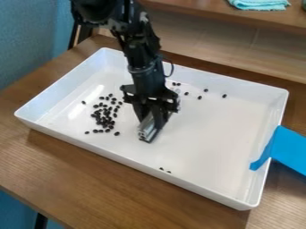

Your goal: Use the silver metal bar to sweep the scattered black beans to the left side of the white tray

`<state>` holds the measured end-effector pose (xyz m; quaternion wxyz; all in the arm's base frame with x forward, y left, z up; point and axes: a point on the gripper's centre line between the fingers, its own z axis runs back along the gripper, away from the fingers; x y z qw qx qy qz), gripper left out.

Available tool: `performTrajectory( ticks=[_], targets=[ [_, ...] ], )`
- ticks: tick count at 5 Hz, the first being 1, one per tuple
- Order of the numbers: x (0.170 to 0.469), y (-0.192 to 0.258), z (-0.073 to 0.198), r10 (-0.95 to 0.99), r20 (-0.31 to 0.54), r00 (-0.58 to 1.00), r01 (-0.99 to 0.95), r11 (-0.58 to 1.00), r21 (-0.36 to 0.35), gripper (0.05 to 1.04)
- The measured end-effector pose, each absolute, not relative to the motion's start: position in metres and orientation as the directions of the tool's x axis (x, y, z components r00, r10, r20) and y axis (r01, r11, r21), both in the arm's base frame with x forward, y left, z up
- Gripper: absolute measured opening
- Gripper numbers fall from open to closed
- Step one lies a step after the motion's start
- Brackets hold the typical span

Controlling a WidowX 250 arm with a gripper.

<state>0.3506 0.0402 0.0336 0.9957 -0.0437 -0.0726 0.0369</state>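
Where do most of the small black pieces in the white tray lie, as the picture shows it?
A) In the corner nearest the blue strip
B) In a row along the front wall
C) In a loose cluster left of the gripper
C: most of the black pieces are gathered left of the gripper, with only a few scattered elsewhere in the tray.

Single fixed view — set above desk (78,179), looking down at steep slant onto white tray (137,167). Faces across tray toward wooden ledge (191,12) along top edge, blue wall (27,40) at upper left. Fairly near: whole tray rim fits, spanning most of width. Tray sits askew to camera — one corner pointing toward lower right. Arm (141,56) enters from top, opposite camera.
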Motion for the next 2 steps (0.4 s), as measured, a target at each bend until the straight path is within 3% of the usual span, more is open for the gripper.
performTrajectory(
  ticks=[2],
  targets=[
    [0.3605,0.0605,0.0269,0.071,0.140,0.988,-0.063,0.996,-0.065,0.385]
  ],
)
